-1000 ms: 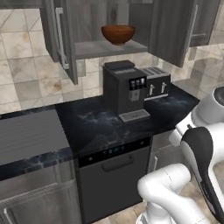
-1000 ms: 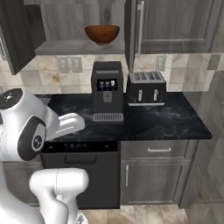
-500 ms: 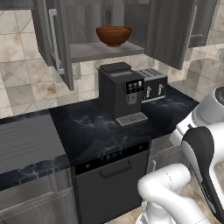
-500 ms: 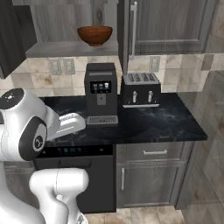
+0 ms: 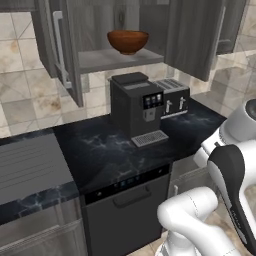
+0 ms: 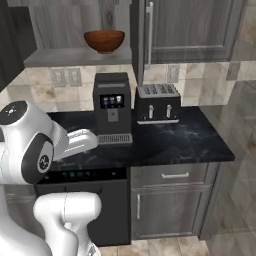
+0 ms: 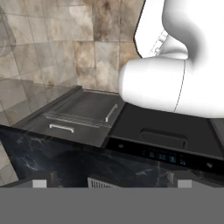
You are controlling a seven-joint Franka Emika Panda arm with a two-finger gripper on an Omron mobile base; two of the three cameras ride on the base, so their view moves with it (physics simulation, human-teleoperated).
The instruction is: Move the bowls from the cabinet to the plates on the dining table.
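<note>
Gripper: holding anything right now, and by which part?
Nothing is held. The brown bowl sits untouched on the open cabinet shelf, above the coffee machine.

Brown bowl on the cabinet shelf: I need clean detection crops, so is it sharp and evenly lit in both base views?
Left base view: brown bowl soft-edged, lit on top, shading dark underneath. Right base view: bowl similarly soft, its underside in shadow against the cabinet shelf. No glare on it in either.
</note>
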